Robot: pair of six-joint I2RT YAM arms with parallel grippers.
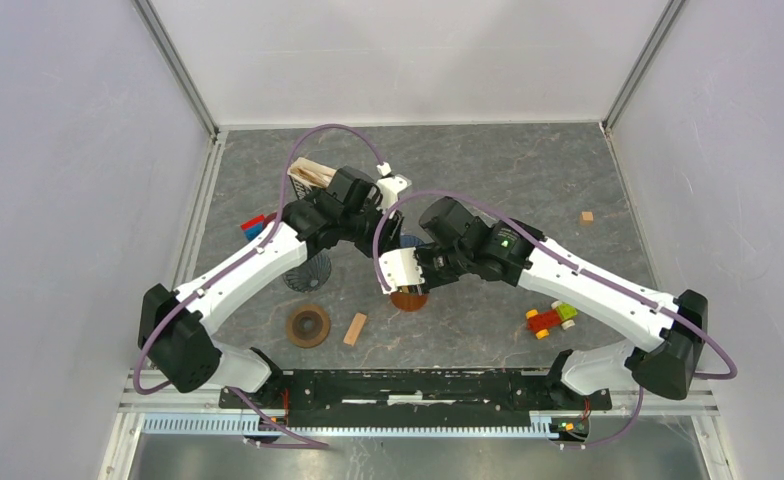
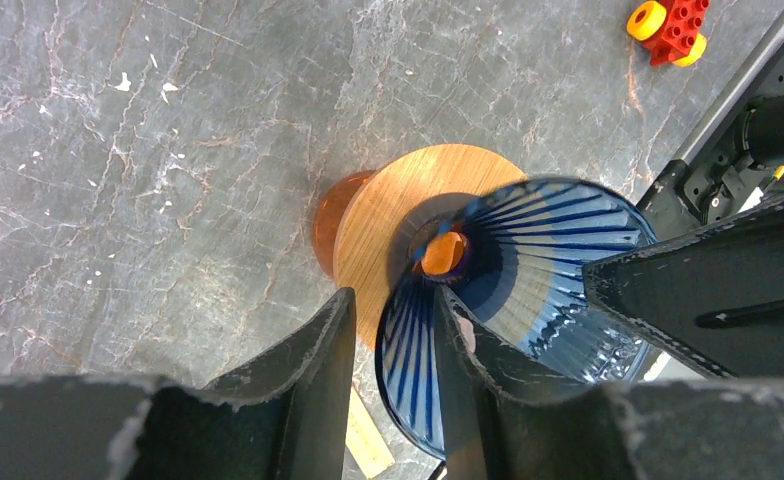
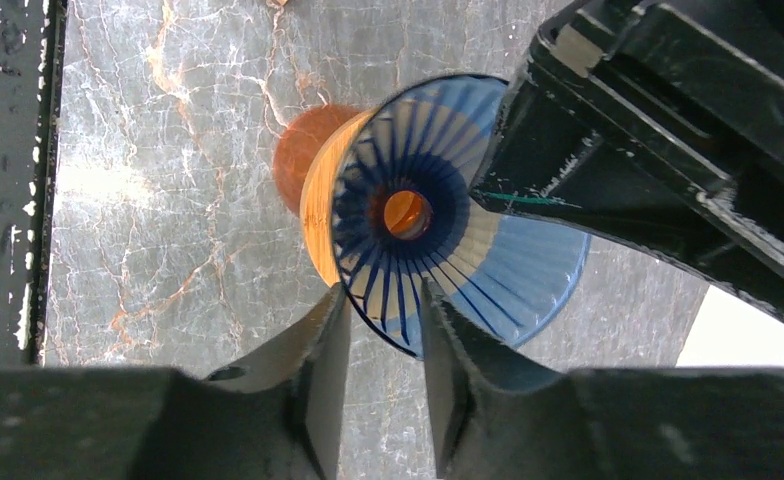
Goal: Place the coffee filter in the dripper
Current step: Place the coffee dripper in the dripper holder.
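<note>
The blue ribbed dripper [image 2: 538, 250] with its round wooden base [image 2: 388, 215] hangs tilted over an orange disc [image 1: 408, 298]. It also shows in the right wrist view [image 3: 448, 230]. My right gripper [image 3: 383, 292] is closing on its rim, one finger inside the cone and one outside. My left gripper [image 2: 393, 300] straddles the opposite rim: the inner finger rests on the wall and a slit shows at the outer finger. In the top view the left gripper [image 1: 393, 222] and the right gripper [image 1: 408, 268] meet over the dripper [image 1: 411, 241]. Beige coffee filters [image 1: 313, 173] stand in a holder at the back left.
A dark mesh cone [image 1: 308, 270], a brown ring [image 1: 308, 325] and a wooden block [image 1: 355, 328] lie in front of the left arm. A red and yellow toy [image 1: 550, 318] lies to the right, a small wooden cube [image 1: 587, 216] at the far right, and red and blue bricks [image 1: 256, 226] at the left.
</note>
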